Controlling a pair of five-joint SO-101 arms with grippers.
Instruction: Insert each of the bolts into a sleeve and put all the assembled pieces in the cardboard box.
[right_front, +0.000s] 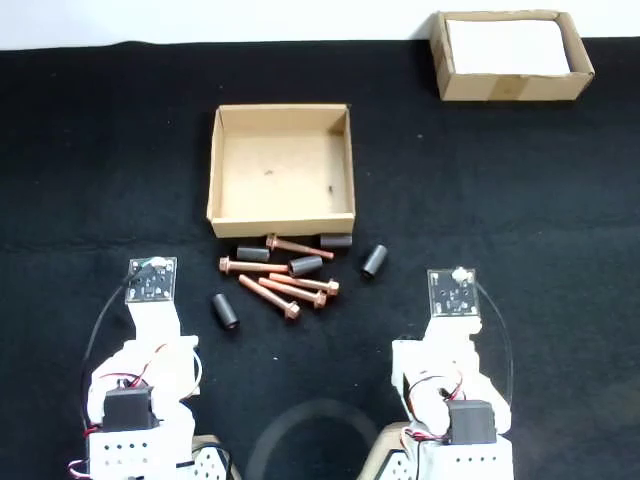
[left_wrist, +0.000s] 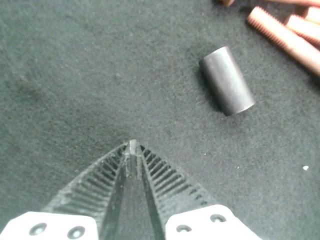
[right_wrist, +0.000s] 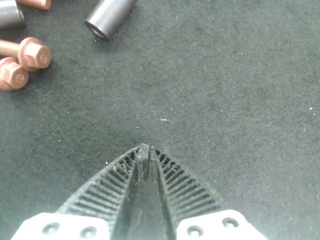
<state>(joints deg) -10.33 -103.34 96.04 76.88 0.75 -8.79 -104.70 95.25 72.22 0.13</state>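
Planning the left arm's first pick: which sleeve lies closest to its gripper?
The lone sleeve left of the bolts; the other four lie farther right.

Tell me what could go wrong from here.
The bolts lie heaped together, so gripping one may drag its neighbours. The sleeve by the left gripper lies on its side and could roll when the jaws close on it. A second box at the far corner might get pieces meant for the cardboard box.
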